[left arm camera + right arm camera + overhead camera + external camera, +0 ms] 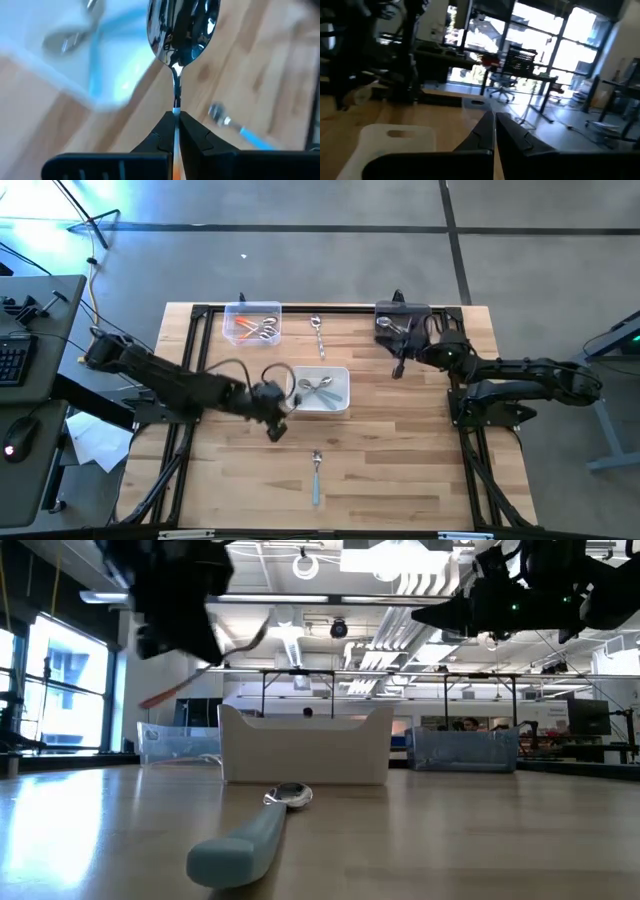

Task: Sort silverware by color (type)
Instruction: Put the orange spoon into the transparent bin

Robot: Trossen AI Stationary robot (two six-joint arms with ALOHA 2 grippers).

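Reaching in from the left, the left gripper (276,425) hangs above the wood just beside the white bin (343,402) in the middle of the table (400,460). Its fingers (159,137) are pinched tight on the thin neck of a spoon (181,35), whose shiny bowl sticks out ahead of the tips; an orange streak at that gripper in the low view looks like the handle, though it is blurred. Behind it, at the far left corner, a clear bin (252,323) holds orange-handled spoons (255,330). In the white bin lie a few light-blue-handled spoons (318,388). One more spoon (317,332) lies loose on the wood between the clear bin and the far right one. Near the front edge, well apart from the bins, a light-blue-handled spoon (316,473) lies alone, bowl toward the white bin. Over on the right, the right gripper (398,367) waits with its fingers (482,131) pressed together on nothing, just in front of the dark-looking bin (400,325) at the far right, which has cutlery in it too small to sort by colour.
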